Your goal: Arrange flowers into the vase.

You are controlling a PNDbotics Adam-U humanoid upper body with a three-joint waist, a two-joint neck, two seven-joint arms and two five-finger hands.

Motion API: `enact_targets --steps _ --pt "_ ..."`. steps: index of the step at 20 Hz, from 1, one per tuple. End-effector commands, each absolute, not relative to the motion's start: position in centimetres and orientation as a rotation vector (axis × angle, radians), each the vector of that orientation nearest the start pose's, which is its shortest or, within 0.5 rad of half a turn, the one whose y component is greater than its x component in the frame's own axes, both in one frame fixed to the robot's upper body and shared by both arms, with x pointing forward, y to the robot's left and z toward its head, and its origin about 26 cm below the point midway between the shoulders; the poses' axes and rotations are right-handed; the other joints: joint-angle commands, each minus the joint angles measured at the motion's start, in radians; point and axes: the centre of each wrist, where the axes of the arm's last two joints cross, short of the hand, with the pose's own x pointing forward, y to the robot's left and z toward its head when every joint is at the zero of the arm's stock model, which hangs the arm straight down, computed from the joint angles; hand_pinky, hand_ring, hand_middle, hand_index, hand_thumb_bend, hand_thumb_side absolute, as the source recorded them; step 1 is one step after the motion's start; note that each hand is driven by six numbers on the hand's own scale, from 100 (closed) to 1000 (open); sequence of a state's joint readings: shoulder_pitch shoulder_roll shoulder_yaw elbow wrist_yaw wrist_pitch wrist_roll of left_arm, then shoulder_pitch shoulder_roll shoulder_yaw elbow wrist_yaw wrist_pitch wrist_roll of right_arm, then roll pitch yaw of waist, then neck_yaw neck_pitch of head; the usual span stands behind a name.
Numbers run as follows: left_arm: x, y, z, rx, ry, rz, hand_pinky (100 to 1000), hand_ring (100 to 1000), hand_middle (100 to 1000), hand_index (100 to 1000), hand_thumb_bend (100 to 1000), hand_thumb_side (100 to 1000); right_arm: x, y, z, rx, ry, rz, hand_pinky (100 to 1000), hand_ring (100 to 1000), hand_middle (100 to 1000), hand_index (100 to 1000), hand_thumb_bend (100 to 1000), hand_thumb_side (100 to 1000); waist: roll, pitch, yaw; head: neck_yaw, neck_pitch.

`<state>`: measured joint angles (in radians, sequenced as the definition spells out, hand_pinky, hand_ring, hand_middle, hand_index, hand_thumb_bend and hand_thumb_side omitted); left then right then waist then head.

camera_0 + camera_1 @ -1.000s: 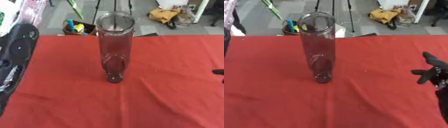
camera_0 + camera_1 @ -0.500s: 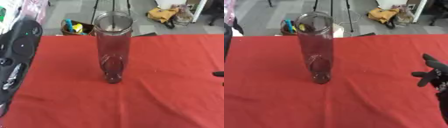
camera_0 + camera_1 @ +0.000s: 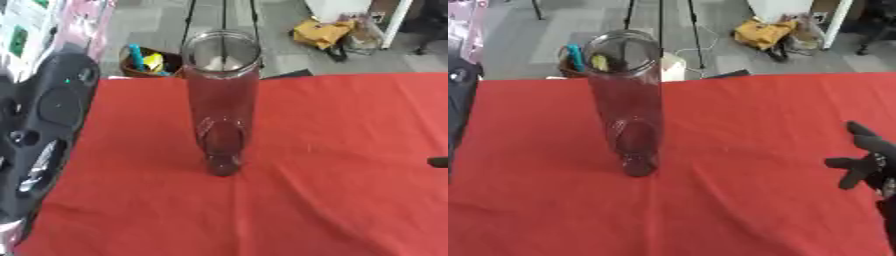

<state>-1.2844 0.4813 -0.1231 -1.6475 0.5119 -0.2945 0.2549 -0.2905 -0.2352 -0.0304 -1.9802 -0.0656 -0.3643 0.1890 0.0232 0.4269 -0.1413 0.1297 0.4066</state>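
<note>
While holding nothing, fingers spread, right hand [image 3: 868, 162] well above table, well right of empty vase [image 3: 223, 105]. Tall clear glass: probably slippery, fragile, tippy. Best steadied low around the body. No flowers visible.

Red cloth [image 3: 350, 150] on table — yellow bag [image 3: 322, 32] on floor behind.

Even, fairly bright indoor light fills both views, with no hard shadows on the red tablecloth [image 3: 332, 150]. Everything looks soft and slightly blurred. Pale glare sits on the rim of the clear vase [image 3: 222, 100] at 12 o'clock. The grey floor [image 3: 544, 40] beyond is hazier still.
</note>
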Motion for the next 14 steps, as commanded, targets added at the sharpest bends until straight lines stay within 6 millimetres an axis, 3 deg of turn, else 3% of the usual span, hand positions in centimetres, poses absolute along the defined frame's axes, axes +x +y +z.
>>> enact_targets --steps 1,14 --pt "32.9 17.3 46.4 0.579 3.149 0.244 100 100 100 100 424 534 30.0 -25.7 19.6 0.062 -2.605 0.514 735 1000 442 836 100 1000 0.000 -0.020 0.001 -0.012 -0.037" --pt "34.5 17.5 44.9 0.486 3.241 0.263 100 100 100 100 408 550 30.0 -25.8 19.5 0.061 -2.603 0.508 735 1000 441 837 100 1000 0.001 -0.018 0.001 -0.037 -0.107"
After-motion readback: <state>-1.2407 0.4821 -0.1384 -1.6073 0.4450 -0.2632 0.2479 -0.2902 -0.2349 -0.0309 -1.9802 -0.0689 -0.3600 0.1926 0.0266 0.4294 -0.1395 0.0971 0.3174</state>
